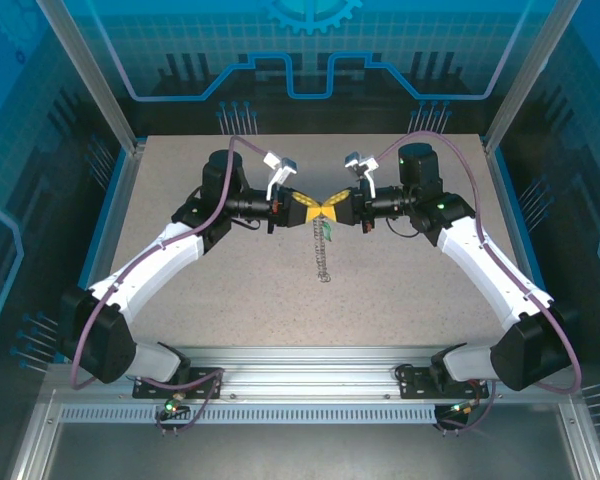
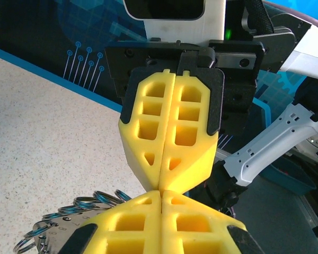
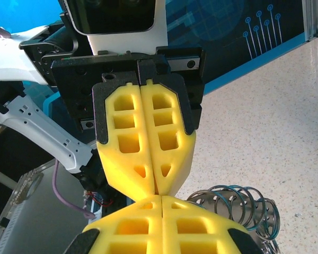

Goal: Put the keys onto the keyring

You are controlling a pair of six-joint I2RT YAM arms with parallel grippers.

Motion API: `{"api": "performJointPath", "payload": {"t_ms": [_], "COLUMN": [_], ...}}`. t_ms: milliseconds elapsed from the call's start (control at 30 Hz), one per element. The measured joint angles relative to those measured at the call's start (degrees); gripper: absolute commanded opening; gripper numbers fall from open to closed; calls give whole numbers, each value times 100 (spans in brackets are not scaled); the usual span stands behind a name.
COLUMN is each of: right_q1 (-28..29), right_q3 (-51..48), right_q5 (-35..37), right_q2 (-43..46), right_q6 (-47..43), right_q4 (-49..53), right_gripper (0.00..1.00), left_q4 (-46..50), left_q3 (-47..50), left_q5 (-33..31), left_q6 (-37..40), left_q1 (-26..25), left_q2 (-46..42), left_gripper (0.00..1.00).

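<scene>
- At the middle of the table, the keyring [image 1: 324, 255] hangs as a thin line of silvery links from the spot where the two grippers meet. Its lower end reaches down toward the near side, and from above we cannot tell whether it rests on the surface.
- Just below that meeting point we see the key [image 1: 328, 230] as a small green fleck right against the chain. It is too small for us to say whether it is threaded on or only beside the links.
- We see the left gripper [image 1: 315, 204] with its yellow fingers pressed flat together and no gap between them.
- We see the right gripper [image 1: 331, 204] clamped the same way, and the two pairs of tips touch nose to nose.
- From the left wrist, the left gripper [image 2: 160, 203] sits at the bottom and the right gripper [image 2: 161, 174] faces it from above. Both seams are closed, and bluish steel rings of the keyring [image 2: 77, 209] fan out at the lower left.
- From the right wrist, the right gripper [image 3: 160, 206] meets the left gripper [image 3: 155, 182], and the coil of rings [image 3: 236, 203] bunches at the lower right.
- We cannot tell which closed pair actually pinches the chain, since the contact is hidden between the tips.
- Around them lies the speckled beige table [image 1: 230, 290]. Both white arms bend inward from their bases on the metal rail [image 1: 300, 385] at the near edge, and blue walls stand behind.
</scene>
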State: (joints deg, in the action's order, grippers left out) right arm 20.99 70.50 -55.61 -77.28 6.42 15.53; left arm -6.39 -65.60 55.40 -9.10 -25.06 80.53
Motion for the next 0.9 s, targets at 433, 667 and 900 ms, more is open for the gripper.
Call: {"api": "performJointPath", "payload": {"t_ms": [433,667,900], "right_q1": [-293,-306,-133], "right_q3": [-754,-1845,-2380], "right_q5": [463,1025,1521], "right_q2": [748,1436,1469], "right_q6": [933,1602,1993], "right_q4": [-1049,-2015,-2549], "right_gripper": [47,53,53], "left_q4": [-1757,-2975,-3471], "left_q3": [791,1213,1366], "left_q5": [-315,-728,-1172], "left_q6": [-1204,-2050,-2409], "left_q1": [-7,-24,-155], "left_q2": [-11,-31,-107], "left_gripper": [0,0,0]}}
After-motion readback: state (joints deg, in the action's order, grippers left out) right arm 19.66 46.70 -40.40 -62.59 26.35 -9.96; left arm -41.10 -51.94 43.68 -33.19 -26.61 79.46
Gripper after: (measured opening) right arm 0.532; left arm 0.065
